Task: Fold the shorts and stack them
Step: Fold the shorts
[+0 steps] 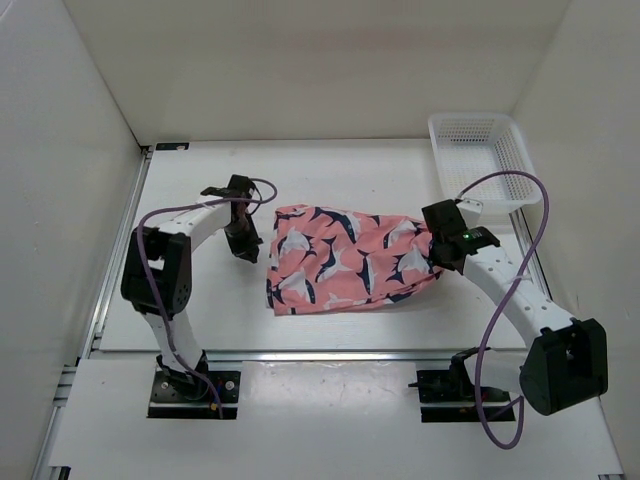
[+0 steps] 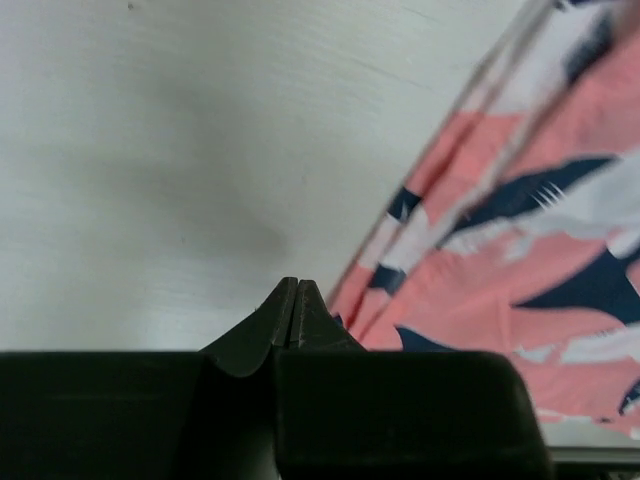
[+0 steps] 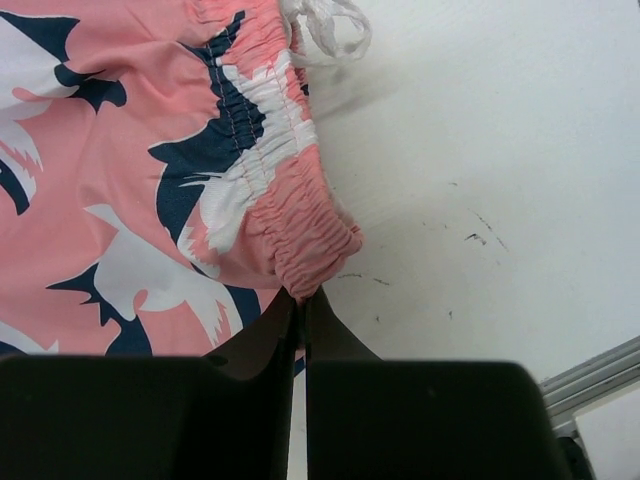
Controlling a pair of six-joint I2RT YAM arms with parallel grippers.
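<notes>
Because a fold needs one end held firm, the right claw (image 3: 302, 305) is pressed together on the corner of the gathered elastic waistband (image 3: 265, 170) of the soft salmon-pink fabric shorts (image 1: 345, 260) printed with navy-and-white sharks. The ruched edge seems nipped between its tips. The shorts lie in a rumpled, roughly rectangular heap on the middle of the white surface (image 1: 330, 170), between the two arms, and a white drawstring (image 3: 330, 30) trails off the waistband. The left claw (image 2: 297, 300) is pressed together too, yet pinches nothing. Its tips hang over bare surface just beside the hem at the opposite end, touching no cloth that I can see. A white plastic mesh basket (image 1: 480, 160) stands apart at the far right corner. By my judgement the folding is only partly done, and the left claw would have to spread and take the hem before the cloth can be doubled over neatly.
</notes>
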